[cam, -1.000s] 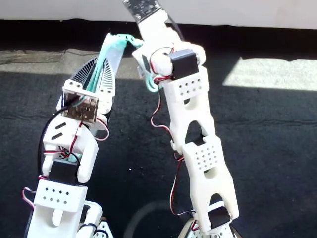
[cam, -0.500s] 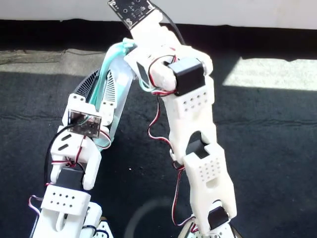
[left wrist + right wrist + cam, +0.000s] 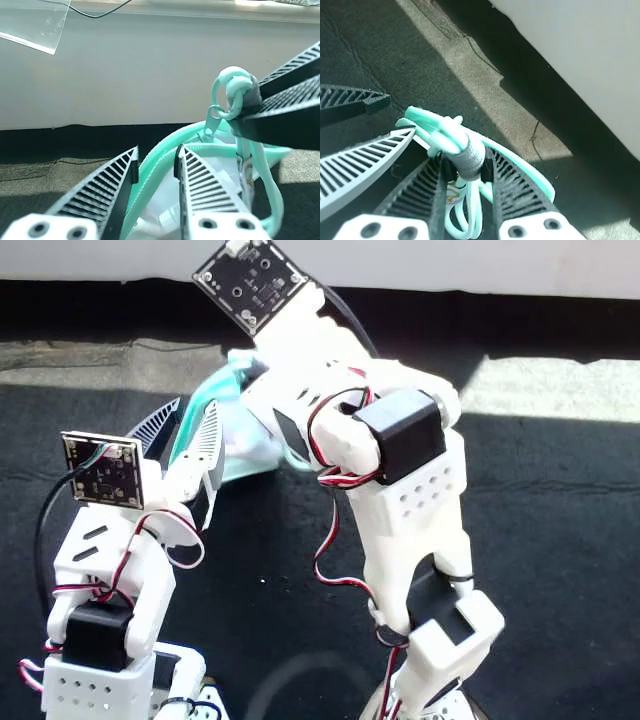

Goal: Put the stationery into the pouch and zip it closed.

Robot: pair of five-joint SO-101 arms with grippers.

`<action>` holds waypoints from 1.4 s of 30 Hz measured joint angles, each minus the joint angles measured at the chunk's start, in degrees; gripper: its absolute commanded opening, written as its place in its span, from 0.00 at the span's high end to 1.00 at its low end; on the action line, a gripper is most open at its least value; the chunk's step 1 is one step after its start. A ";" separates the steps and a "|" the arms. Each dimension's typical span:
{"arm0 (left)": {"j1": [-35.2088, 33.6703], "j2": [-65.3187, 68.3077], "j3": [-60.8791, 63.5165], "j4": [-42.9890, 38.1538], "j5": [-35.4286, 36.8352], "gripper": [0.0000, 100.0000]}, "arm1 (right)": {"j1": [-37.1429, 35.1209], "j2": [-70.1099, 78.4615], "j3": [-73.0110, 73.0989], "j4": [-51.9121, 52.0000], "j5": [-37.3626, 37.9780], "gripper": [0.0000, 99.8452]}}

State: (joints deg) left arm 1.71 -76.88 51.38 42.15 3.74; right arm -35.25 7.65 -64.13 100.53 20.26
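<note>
A mint-edged, see-through pouch (image 3: 235, 445) hangs between my two arms above the dark mat. My left gripper (image 3: 197, 406) is at one end of it, and the mint zip rim (image 3: 155, 165) runs between its black and white fingers in the left wrist view, where that gripper (image 3: 157, 150) is open at the rim. My right gripper (image 3: 465, 156) is shut on the zip pull (image 3: 431, 125), a grey knot with mint cord loops. The left wrist view shows it too, right gripper (image 3: 245, 107) pinching the pull (image 3: 235, 87). What lies inside the pouch I cannot make out.
Dark mat (image 3: 560, 540) covers the table, with a sunlit patch (image 3: 550, 390) at the far right. A white wall (image 3: 480, 265) bounds the far edge. A thin cable (image 3: 470, 50) lies on the mat near it. The right arm's white links (image 3: 410, 500) stand tall mid-table.
Both arms have drawn back toward the near side and the pouch has come down with them. The left wrist has tipped up and the right wrist has swung left.
</note>
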 measured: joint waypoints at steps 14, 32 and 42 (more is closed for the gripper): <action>7.38 -0.18 1.58 0.26 -7.47 0.85 | 0.00 -0.79 1.67 0.00 0.00 0.99; -1.58 -0.62 0.70 0.26 -14.68 0.85 | 0.00 -0.79 1.67 0.00 0.00 0.99; 4.66 -0.62 1.93 0.26 -17.58 0.85 | 0.00 -1.14 1.67 0.00 0.00 0.99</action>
State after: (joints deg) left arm 6.37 -77.49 53.32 42.42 -13.85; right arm -35.25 6.51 -62.46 100.53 20.26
